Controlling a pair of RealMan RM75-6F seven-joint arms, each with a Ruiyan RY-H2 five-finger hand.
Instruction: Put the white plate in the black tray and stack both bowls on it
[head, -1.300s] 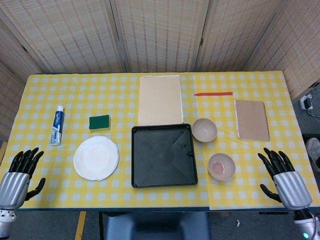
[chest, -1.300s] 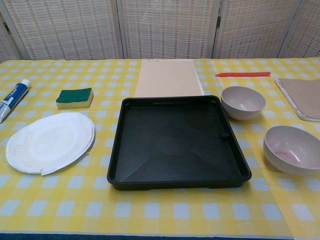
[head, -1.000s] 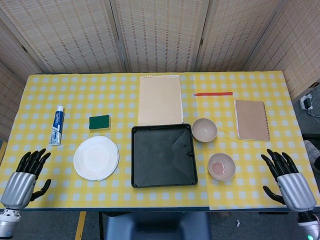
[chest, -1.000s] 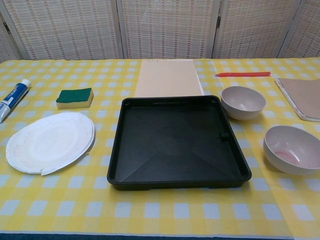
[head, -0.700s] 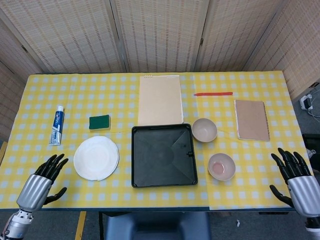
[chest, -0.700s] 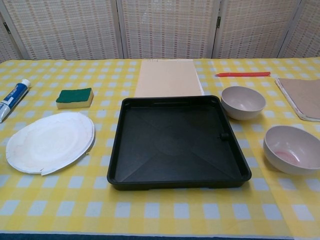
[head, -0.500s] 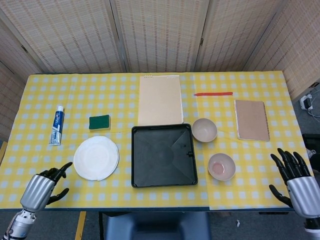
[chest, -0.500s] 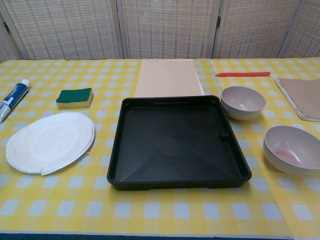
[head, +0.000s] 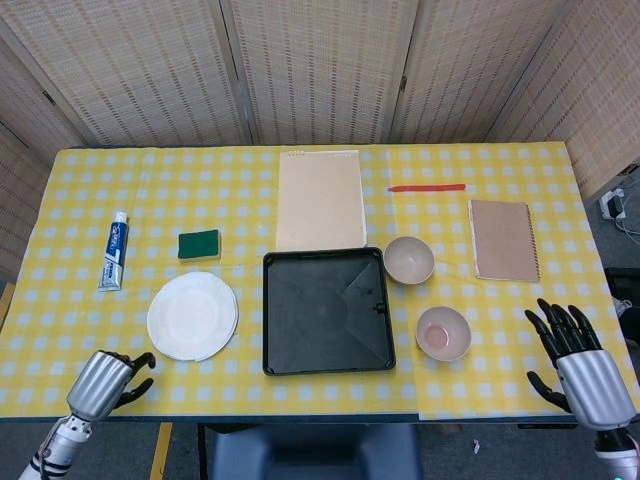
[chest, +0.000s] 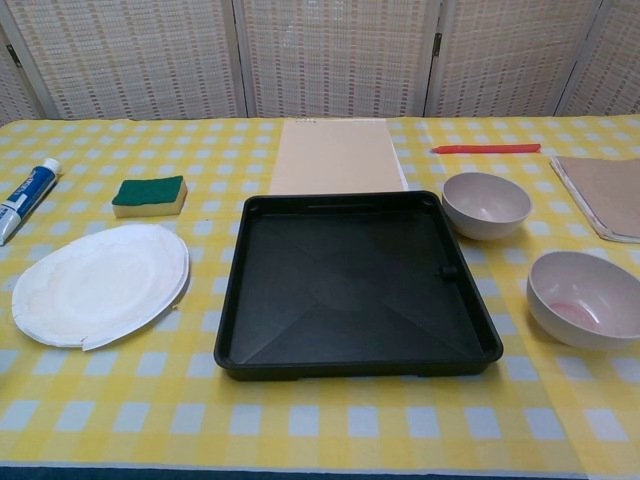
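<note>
1 white plate (head: 192, 316) lies just beyond the left hand (head: 103, 381).

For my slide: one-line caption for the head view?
Both hands wait at table edge; white plate, black tray, two bowls untouched.

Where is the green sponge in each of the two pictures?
Head view: the green sponge lies left of middle, just up from the white plate.
Chest view: the sponge sits upper left, behind the plate.
Shared landmark: the toothpaste tube lies to its left in both views.
</note>
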